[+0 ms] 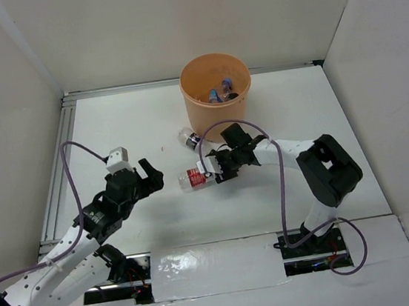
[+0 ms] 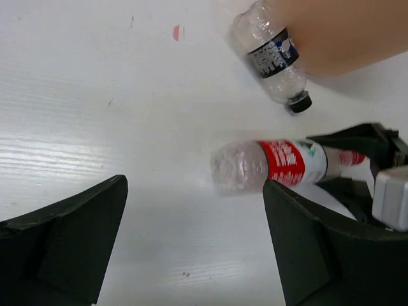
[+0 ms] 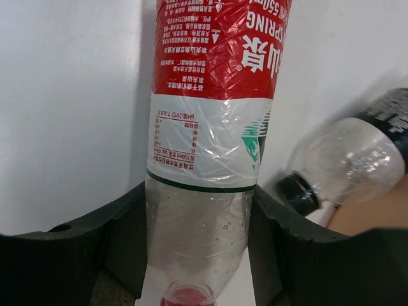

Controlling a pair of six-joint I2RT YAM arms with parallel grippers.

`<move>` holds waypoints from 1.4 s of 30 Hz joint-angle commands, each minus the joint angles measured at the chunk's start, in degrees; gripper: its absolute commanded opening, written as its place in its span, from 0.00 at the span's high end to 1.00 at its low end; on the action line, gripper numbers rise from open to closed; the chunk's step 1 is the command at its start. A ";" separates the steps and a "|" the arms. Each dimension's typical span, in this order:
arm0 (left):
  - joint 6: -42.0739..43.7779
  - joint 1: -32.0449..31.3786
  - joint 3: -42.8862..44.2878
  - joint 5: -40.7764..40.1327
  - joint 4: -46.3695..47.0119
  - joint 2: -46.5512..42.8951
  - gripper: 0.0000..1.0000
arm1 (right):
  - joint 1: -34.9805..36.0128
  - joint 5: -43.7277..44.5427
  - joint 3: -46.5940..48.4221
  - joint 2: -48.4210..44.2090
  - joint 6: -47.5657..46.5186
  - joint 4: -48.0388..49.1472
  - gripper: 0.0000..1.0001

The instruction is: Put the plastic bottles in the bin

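Right claw (image 1: 213, 170) pinched the red-label bottle (image 1: 193, 178) near its cap; the bottle lay sideways at the bin's (image 1: 198, 113) 6 o'clock. Left claw (image 1: 153, 176) stood spread and empty at the bottle's 9 o'clock. The thin, slick wall could slip or crumple when lifted. A dark-label bottle (image 1: 190, 138) on the counter (image 1: 111, 120) at the bin's 7 o'clock could get bumped.

Overhead, two wrist close-ups, same bottle (image 1: 193, 178)

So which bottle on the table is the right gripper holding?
The red-labelled bottle, lying on its side with its cap end in the right gripper; the dark-labelled, black-capped bottle lies free beside the orange bin.
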 commanded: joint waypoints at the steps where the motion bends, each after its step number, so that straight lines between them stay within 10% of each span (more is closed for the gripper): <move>1: -3.73 -0.16 2.18 0.14 6.61 2.14 0.00 | 0.76 -6.69 2.07 -7.80 -1.04 -14.53 0.72; 12: -11.62 10.99 13.69 11.63 11.70 22.69 0.00 | 0.06 -0.08 10.32 -37.24 9.77 -12.99 0.71; 23: -18.32 13.02 23.80 27.73 26.12 48.53 0.00 | -13.12 6.65 37.29 -6.68 9.51 -2.07 0.64; 26: -18.94 13.02 28.10 28.52 26.12 53.19 0.00 | -14.88 4.54 49.24 2.64 8.98 -9.52 0.48; 29: -19.72 12.41 31.96 26.95 23.15 57.05 0.00 | -16.28 1.91 56.82 7.23 9.76 -15.95 0.08; 42: -18.32 9.51 45.66 23.26 11.13 73.23 0.01 | -29.11 -14.88 33.21 -17.71 33.50 -8.14 0.00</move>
